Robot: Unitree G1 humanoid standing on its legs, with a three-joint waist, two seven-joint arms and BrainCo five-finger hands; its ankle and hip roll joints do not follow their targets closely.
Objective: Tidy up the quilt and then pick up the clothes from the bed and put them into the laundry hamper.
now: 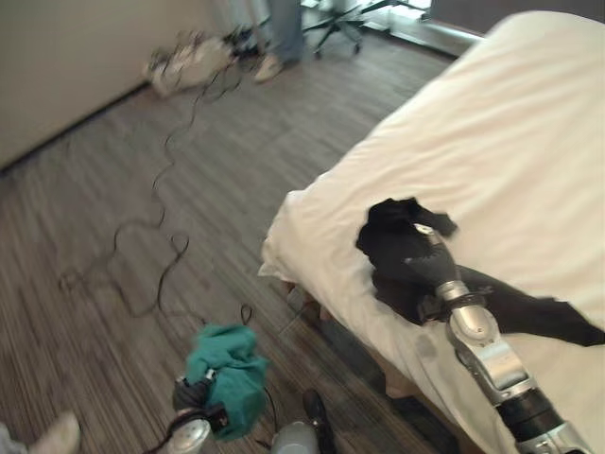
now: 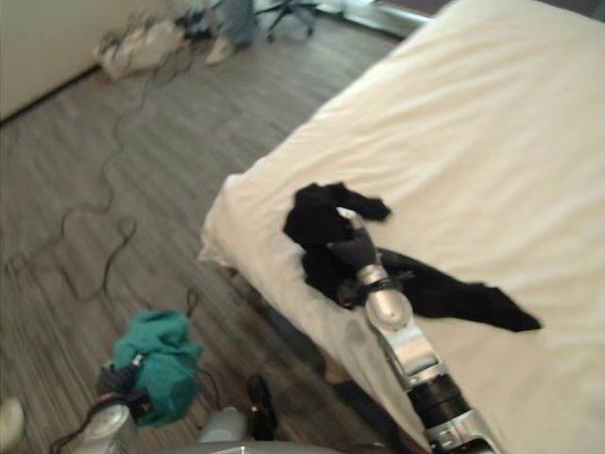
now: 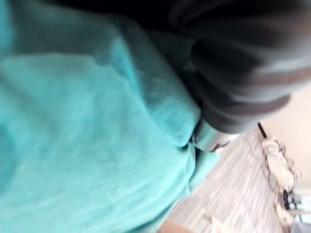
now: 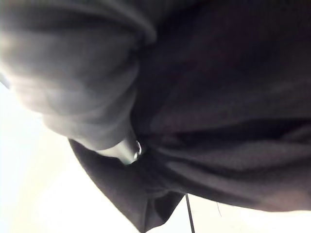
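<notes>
- Two garments are in play, and you can judge progress from where each one sits.
- White quilt [image 1: 510, 142]: it lies smooth and flat across the bed, so you may take the tidying step as done, as far as the eye views show.
- Teal garment [image 1: 227, 374]: it hangs bunched at the robot's left hand [image 1: 189, 395], off the bed and above the wooden floor [image 1: 113, 236]. In the left wrist view the fingers are closed on the cloth [image 3: 87, 131].
- Black garment [image 2: 326, 227]: it lies crumpled near the bed's corner, one long part trailing across the quilt.
- Right hand [image 2: 352, 248]: it rests on the black garment; its fingers are buried in the dark cloth, so you cannot tell whether they have closed.
- Remaining, by judgement: you have yet to lift the black garment and carry both pieces to the laundry hamper.
- Background: a person's legs [image 1: 279, 38] stand at the far end of the floor.
</notes>
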